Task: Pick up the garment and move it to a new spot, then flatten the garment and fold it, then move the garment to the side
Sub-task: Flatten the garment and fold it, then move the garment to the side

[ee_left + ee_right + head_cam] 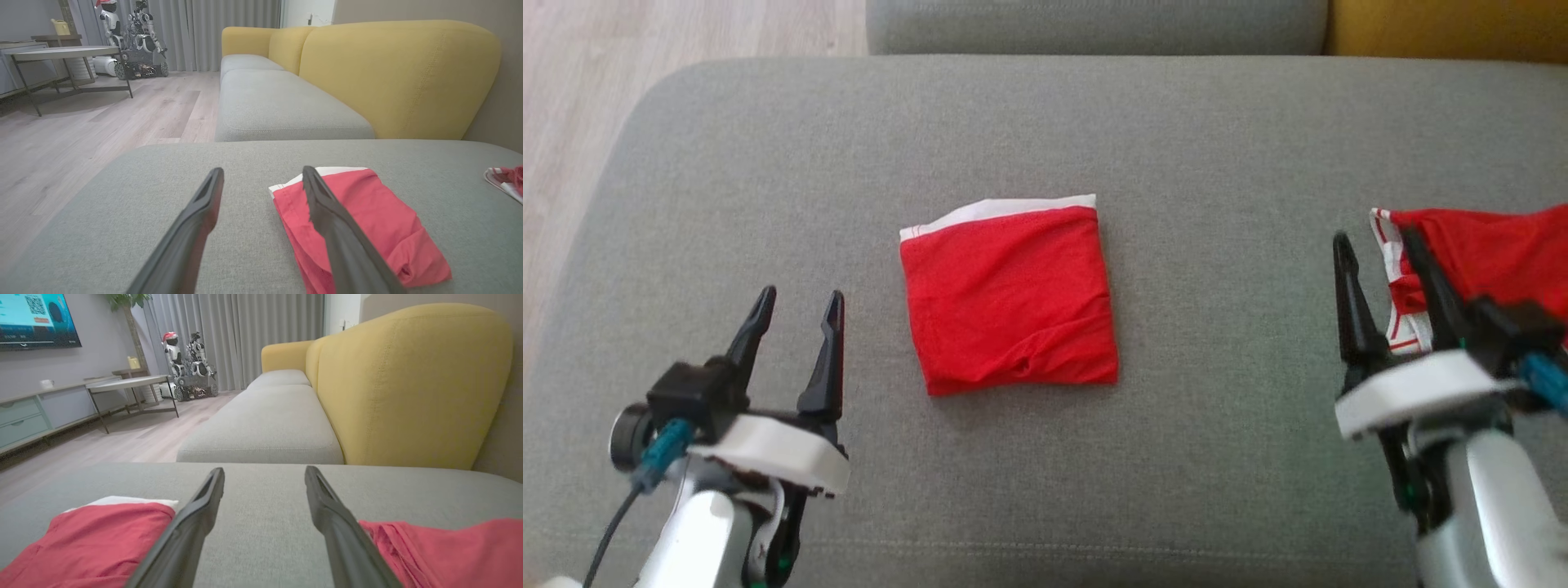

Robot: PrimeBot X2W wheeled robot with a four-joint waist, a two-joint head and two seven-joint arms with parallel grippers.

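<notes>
Left gripper [799, 314]: jaws spread, nothing held, poised over the grey cushion [1217, 147] to the left of the work. Right gripper [1376, 249]: jaws likewise parted and empty, fingers well above the level of a second red garment [1494, 245] with a striped waistband at the cushion's right. Folded red garment [1009, 298]: laid flat at mid-cushion, white band at its far edge, between both grippers and apart from each. Folding is judged done and the move aside outstanding. An edge pinch through all layers is called for.

Folded garment [1009, 302]: red, white edge. Second garment [1494, 245]: red, red-and-white striped band. Cushion [1045, 122]: grey. Backrest [396, 77]: yellow. Floor [572, 122]: pale wood grain.
</notes>
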